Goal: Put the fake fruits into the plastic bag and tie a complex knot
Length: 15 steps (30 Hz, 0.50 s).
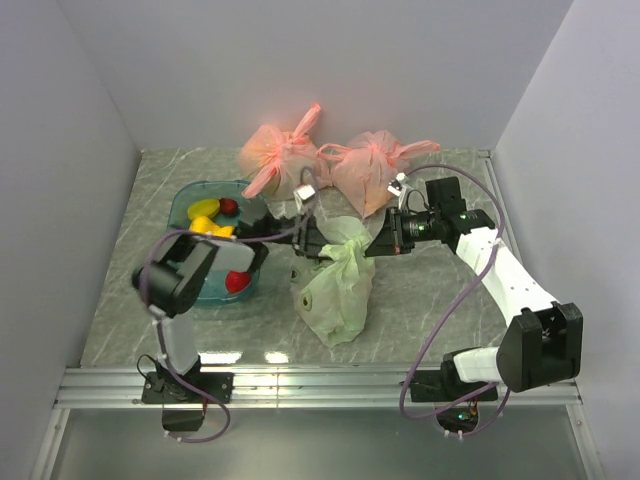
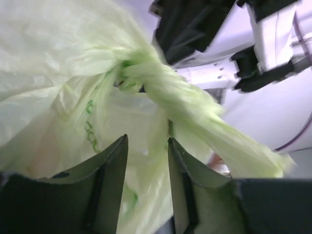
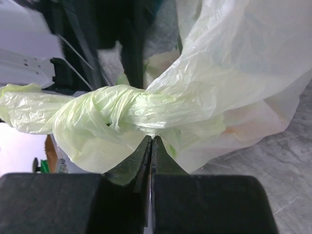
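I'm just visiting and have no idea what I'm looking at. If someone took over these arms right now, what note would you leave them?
Left tool: open, fingers apart at the plastic bag near the knot.
Right tool: shut, tips against the knot's underside.
Done: bag sits mid-table, bulging, handles twisted into a knot.
To do: several fake fruits lie in the teal bowl; the knot probably needs further tying.

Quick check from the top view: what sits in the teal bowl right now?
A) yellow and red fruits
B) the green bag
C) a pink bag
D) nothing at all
A: the teal bowl holds yellow fruits and red fruits, with no bag in it.
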Motion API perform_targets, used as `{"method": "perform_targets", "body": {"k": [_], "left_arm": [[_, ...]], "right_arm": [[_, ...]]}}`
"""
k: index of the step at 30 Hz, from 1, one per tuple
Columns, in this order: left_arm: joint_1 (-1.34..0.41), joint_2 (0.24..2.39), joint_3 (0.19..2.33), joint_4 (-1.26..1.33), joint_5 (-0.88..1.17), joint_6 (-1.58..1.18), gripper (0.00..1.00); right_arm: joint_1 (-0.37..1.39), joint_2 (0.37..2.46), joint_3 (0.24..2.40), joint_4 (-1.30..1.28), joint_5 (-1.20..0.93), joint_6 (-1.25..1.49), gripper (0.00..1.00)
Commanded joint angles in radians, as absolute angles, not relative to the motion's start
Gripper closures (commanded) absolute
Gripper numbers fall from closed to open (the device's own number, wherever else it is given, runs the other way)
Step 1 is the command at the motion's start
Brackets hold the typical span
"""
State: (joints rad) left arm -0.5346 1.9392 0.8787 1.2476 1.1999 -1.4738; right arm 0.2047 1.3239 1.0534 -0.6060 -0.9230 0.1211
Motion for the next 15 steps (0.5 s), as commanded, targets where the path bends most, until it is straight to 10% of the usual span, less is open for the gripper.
{"method": "perform_targets", "body": {"k": [1,6,12,15], "left_arm": [[-0.444,1.690,0.921,0.936,1.261,-0.960,0.54],[-0.352,1.586,1.259,-0.522,1.108,0.335,0.51],[-0.327,1.536,1.449,-1.086,0.901,0.895,0.47],[-0.371,1.548,1.567,-1.179,0.812,0.956,0.22]], "right_arm": [[0.198,1.295,1.104,-0.638,-0.928,0.038,1.00],[0.219,1.296,1.118,-0.638,-0.916,0.015,1.00],[0.247,1.301,1.155,-0.657,-0.835,0.012,1.00],[0.265,1.298,1.166,-0.670,-0.805,0.009,1.00]]}}
